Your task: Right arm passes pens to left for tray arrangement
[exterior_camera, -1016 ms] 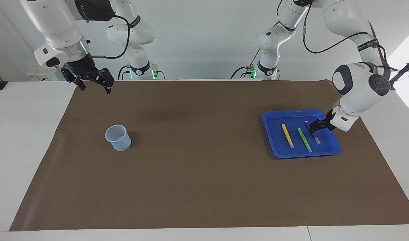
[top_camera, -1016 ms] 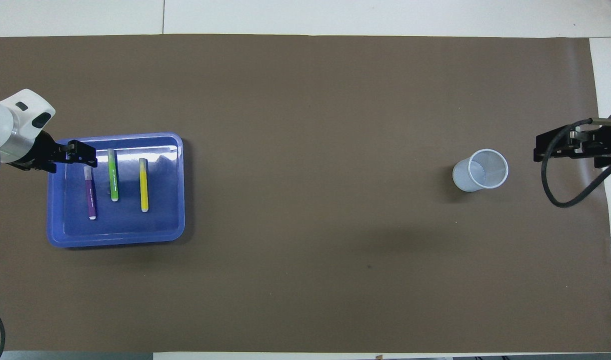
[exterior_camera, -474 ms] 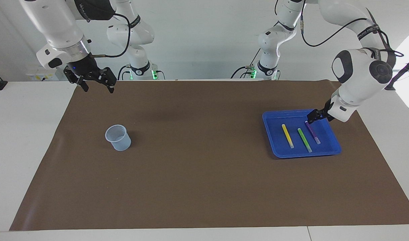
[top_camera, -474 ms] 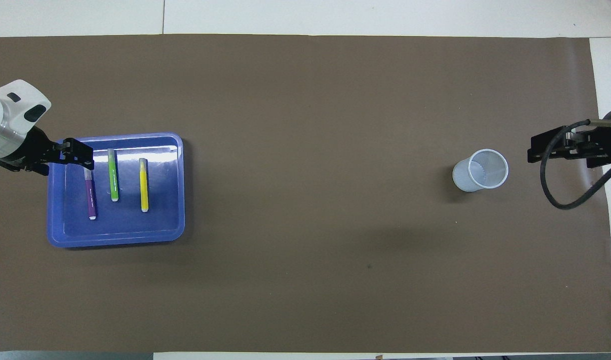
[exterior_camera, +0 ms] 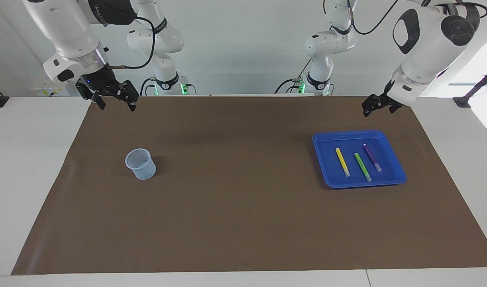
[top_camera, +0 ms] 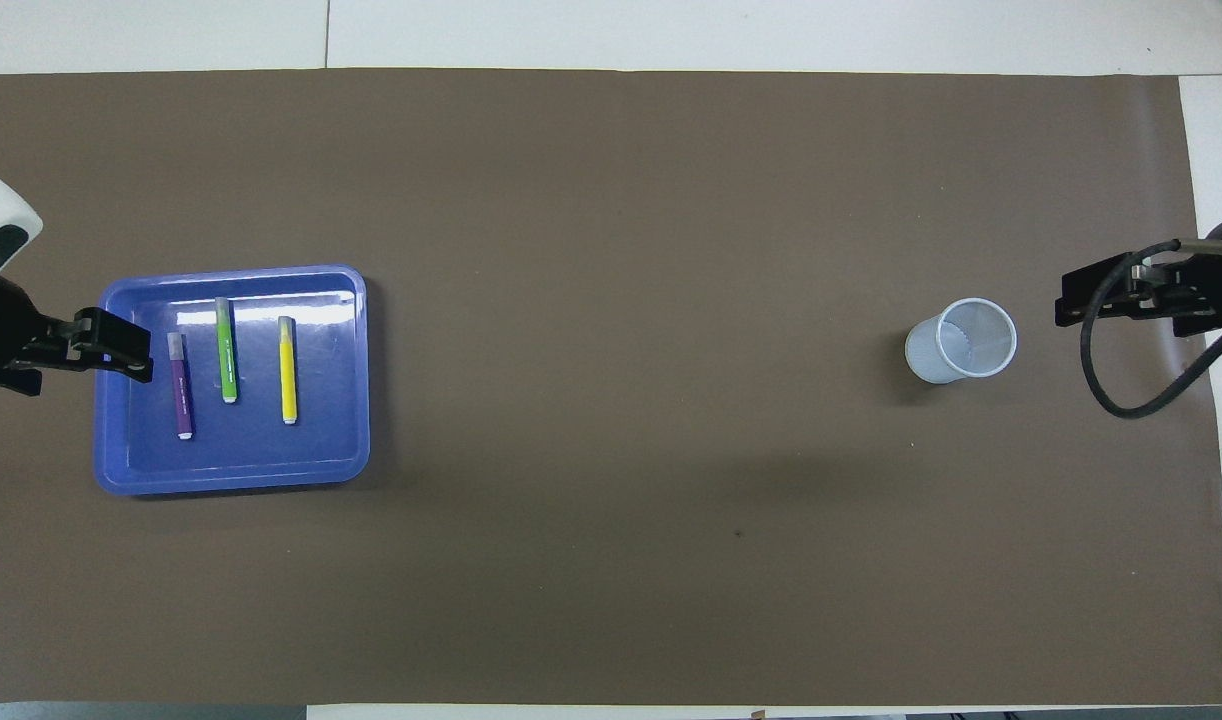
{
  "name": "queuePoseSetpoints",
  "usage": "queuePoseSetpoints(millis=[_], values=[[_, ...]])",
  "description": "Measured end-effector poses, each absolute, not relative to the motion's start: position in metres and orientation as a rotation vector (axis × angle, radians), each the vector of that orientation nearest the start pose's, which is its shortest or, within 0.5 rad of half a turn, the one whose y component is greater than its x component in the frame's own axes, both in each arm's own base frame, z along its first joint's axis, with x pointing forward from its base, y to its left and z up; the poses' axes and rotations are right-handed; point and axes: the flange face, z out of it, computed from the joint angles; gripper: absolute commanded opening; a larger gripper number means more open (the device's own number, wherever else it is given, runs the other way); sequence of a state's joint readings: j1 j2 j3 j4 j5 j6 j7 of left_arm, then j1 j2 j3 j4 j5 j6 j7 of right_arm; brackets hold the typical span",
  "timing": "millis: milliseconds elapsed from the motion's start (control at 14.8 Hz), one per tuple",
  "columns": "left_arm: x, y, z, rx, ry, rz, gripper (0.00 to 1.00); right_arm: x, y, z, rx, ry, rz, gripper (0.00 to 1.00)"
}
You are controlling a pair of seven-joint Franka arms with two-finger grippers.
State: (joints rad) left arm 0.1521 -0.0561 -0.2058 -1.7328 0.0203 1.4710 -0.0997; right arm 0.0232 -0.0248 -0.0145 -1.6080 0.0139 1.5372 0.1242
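Note:
A blue tray (exterior_camera: 320,148) lies on the brown mat toward the left arm's end, also in the overhead view (top_camera: 362,400). In it lie side by side a yellow pen (exterior_camera: 342,162) (top_camera: 287,370), a green pen (exterior_camera: 362,167) (top_camera: 225,350) and a purple pen (exterior_camera: 372,158) (top_camera: 181,386). My left gripper (exterior_camera: 378,108) (top_camera: 106,348) is open and empty, raised high over the tray's rim at the left arm's end. My right gripper (exterior_camera: 114,103) (top_camera: 1141,298) is open and empty, raised over the mat's edge beside the cup.
A translucent plastic cup (exterior_camera: 140,164) (top_camera: 961,340) stands upright on the mat toward the right arm's end; I see no pen in it. The brown mat (exterior_camera: 235,191) covers most of the white table.
My left gripper has risen from the purple pen, which stays lying in the tray. The right gripper has barely shifted.

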Motion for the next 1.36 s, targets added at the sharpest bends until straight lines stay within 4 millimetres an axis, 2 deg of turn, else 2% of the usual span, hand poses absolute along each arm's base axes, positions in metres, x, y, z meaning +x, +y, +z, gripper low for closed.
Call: queuePoseSetpoints(millis=[203,407,745,1355], values=[[0.510,-0.036,0.578,-3.070,-0.082,0.338,1.00,0.543,0.006,0.618,-3.124,0.180,0.073,1.00],[0.514,-0.051,0.582,-3.090,-0.067,0.277,1.00,0.543,0.006,0.618,-3.124,0.180,0.073,1.00],[0.524,-0.052,0.612,-3.141,-0.084,0.130,1.00,0.543,0.006,0.618,-3.124,0.180,0.074,1.00],[0.525,-0.054,0.610,-3.143,-0.078,0.130,1.00,0.543,0.006,0.618,-3.124,0.180,0.074,1.00]])
